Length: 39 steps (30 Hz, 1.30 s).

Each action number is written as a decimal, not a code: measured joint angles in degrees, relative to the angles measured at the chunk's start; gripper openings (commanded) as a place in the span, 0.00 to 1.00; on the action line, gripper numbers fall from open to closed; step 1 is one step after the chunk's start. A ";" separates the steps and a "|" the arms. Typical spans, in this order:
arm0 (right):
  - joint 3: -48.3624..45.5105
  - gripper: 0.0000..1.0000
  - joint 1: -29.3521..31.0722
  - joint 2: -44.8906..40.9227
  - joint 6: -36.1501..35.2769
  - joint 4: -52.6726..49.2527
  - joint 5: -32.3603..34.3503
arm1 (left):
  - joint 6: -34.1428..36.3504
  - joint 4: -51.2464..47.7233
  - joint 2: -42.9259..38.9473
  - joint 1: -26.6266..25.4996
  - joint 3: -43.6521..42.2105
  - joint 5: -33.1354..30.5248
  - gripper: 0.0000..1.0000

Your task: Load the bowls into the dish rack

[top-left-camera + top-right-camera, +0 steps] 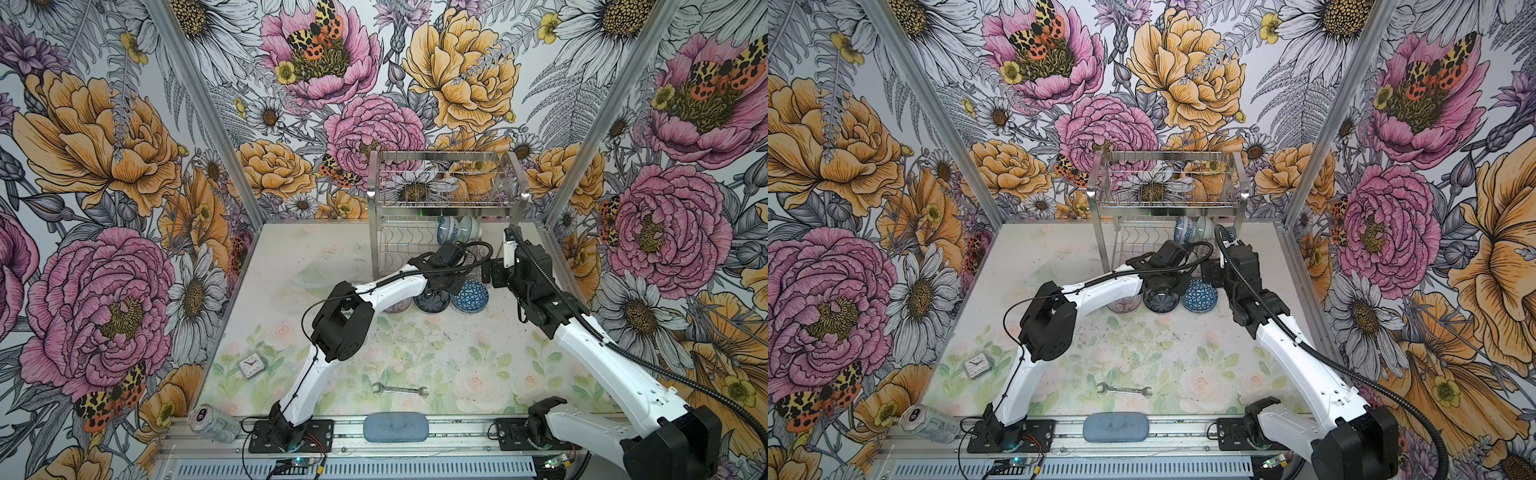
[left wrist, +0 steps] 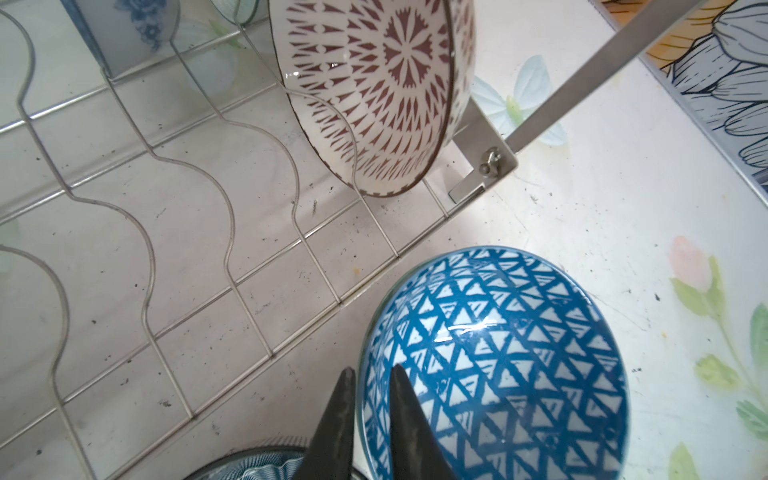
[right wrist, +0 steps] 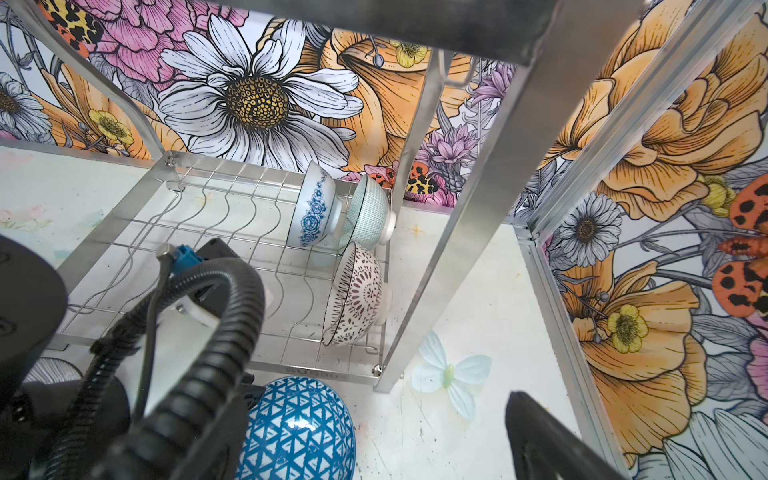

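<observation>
The steel dish rack [image 1: 446,206] stands at the back, its leg [image 3: 469,232] near my right arm. On its lower tier stand a blue floral bowl [image 3: 313,212], a pale lattice bowl [image 3: 368,212] and a red-patterned bowl [image 2: 374,91]. In front of the rack, the blue triangle bowl [image 1: 469,295] sits tilted. My left gripper [image 2: 372,369] is shut on its rim, one finger inside and one outside. A dark striped bowl [image 1: 432,301] and a pinkish bowl [image 1: 397,308] lie beside it, partly under my left arm. To the right of that bowl my right gripper [image 1: 487,271] stands open and empty.
A pale green domed shape [image 1: 320,270] lies left of the rack. Nearer the front are a small clock [image 1: 249,365] and a wrench [image 1: 401,390]. A can [image 1: 212,422] and a blue-grey pad [image 1: 395,427] rest at the front rail. Floral walls close in three sides.
</observation>
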 measured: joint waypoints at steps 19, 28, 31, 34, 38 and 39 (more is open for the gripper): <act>0.00 0.98 -0.37 0.33 0.00 0.00 -0.04 | -0.04 -1.40 0.76 0.00 1.68 0.98 0.24; 0.00 0.98 -0.37 0.33 0.00 -0.02 -0.44 | -0.02 -1.81 2.21 0.00 1.84 0.98 0.24; 0.00 0.98 -0.37 0.33 0.00 -0.02 -0.44 | -0.02 -1.86 2.47 0.00 1.84 0.98 0.24; 0.00 0.98 -0.37 0.33 0.00 -0.02 -0.44 | -0.02 -1.84 2.47 0.00 1.84 0.98 0.24; 0.00 0.98 -0.37 0.33 0.00 -0.02 -0.44 | -0.02 -1.84 2.47 0.00 1.84 0.98 0.22; 0.00 0.98 -0.37 0.33 0.00 -0.02 -0.44 | -0.02 -1.84 2.47 0.00 1.84 0.98 0.20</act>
